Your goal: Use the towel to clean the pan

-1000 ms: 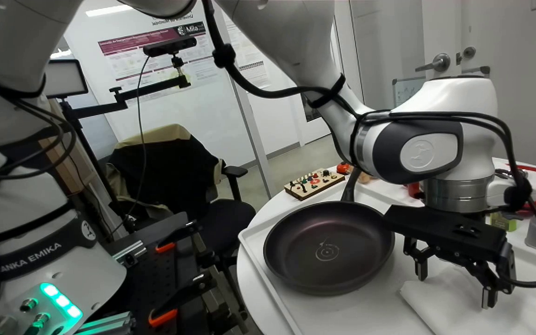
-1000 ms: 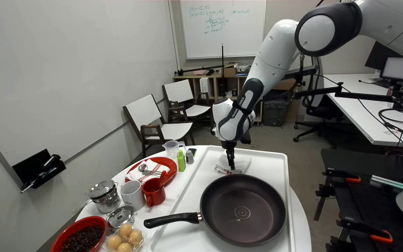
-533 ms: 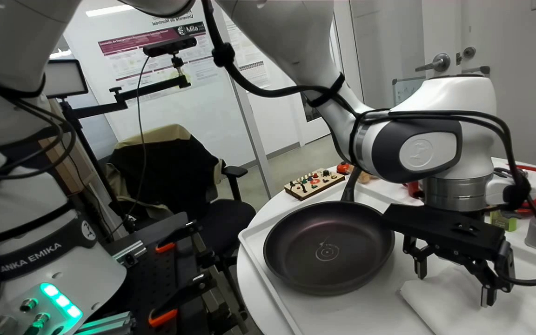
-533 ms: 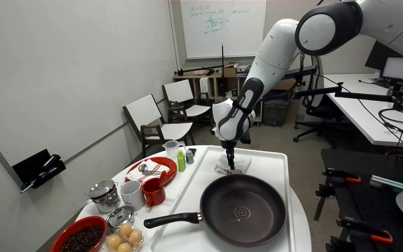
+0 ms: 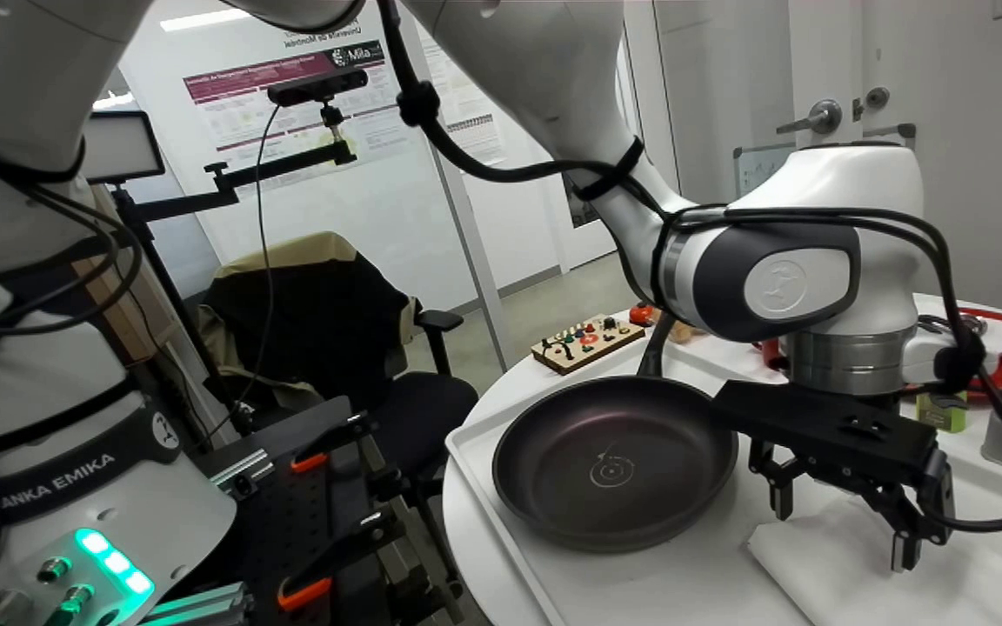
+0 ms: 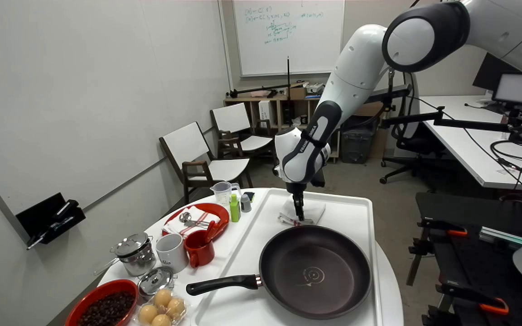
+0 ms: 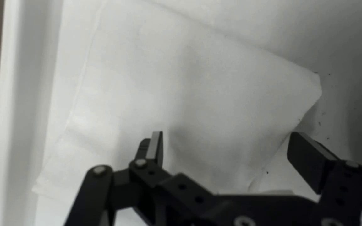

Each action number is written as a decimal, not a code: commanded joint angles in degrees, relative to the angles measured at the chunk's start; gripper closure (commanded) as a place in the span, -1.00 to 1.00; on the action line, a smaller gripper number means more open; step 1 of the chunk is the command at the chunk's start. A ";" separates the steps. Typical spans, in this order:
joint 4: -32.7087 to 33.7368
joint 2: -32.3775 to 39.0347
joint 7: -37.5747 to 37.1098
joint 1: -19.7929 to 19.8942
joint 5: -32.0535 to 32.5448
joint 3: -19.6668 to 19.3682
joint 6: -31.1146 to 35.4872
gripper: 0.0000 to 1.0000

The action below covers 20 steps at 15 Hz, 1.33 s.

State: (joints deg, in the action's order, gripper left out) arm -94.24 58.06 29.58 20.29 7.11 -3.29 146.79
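Observation:
The white towel (image 7: 200, 78) lies folded, nearly flat, on the white tray. It also shows in both exterior views (image 5: 858, 587) (image 6: 317, 210); a red-striped edge shows near the pan. The large black pan (image 6: 315, 290) rests on the tray beside the towel, its handle (image 6: 224, 284) pointing away across the tray rim. The pan's inside (image 5: 614, 496) holds only a light ring mark. My gripper (image 5: 840, 530) is open and empty over the towel, fingers pointing down. In the wrist view the gripper (image 7: 227, 136) has one finger over the towel and one by its edge; contact is unclear.
The tray (image 6: 371, 235) has a raised rim. Beside it stand a red plate (image 6: 222, 213) with a striped cloth, a green bottle (image 6: 234, 209), a red mug (image 6: 200, 251), a white mug (image 6: 171, 253), eggs (image 6: 162, 312) and a red bowl (image 6: 79, 302). A wooden board (image 5: 588, 343) lies behind the pan.
My gripper has shifted very slightly toward the pan over the last half second. Its fingers stay open. The towel and the pan have not moved.

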 commanded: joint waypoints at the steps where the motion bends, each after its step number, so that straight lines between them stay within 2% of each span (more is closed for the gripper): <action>1: -1.94 -1.60 -0.49 -0.28 1.01 0.40 0.49 -1.00; 9: 1.26 0.49 -2.42 -0.40 0.57 -0.41 -1.91 -1.00; 10: 1.30 0.48 -2.36 -0.29 0.56 -0.35 -2.14 -0.50; 11: 1.28 0.46 -2.37 -0.27 0.57 -0.34 -2.22 -0.47; 13: 1.07 0.27 -2.17 -0.11 0.54 -0.21 -2.27 -0.21; 20: 0.62 -0.12 -1.65 0.32 0.42 0.12 -2.17 0.89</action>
State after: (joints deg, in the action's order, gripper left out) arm -93.88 58.18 28.36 20.43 7.10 -3.32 145.57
